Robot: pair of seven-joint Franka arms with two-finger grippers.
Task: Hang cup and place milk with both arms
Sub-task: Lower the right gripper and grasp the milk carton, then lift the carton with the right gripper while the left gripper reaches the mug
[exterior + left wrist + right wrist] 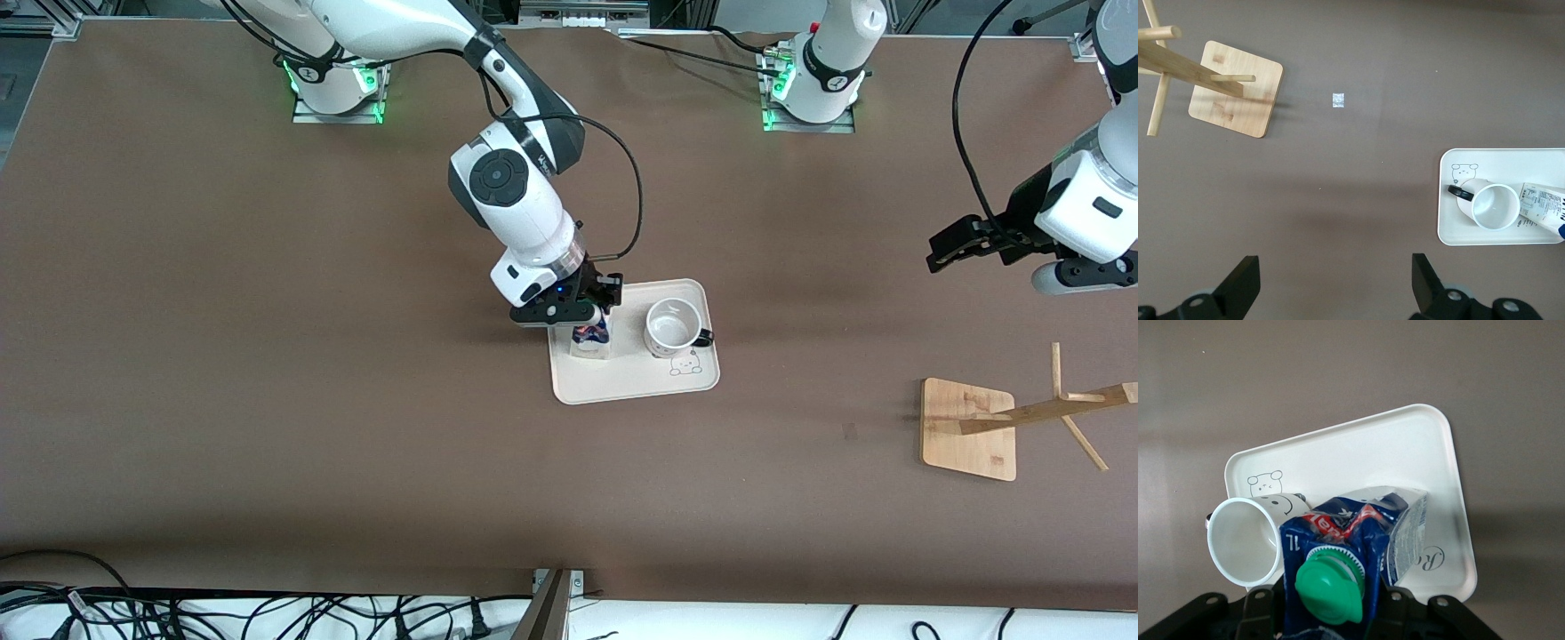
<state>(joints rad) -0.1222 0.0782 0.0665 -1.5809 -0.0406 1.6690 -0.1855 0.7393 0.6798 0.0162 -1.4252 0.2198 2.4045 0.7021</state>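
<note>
One brown table (267,373) carries a cream tray (622,382) holding the cup (673,326) and the milk (593,336). The right gripper (587,307) clasps the milk; the left gripper (956,249) waits spread wide above bare tabletop, near a wooden rack (969,429).

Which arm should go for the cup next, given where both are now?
Left. Its end effector hangs open over bare table toward the rack, holding nothing. The right end effector is down at the milk on the tray, beside the cup.
</note>
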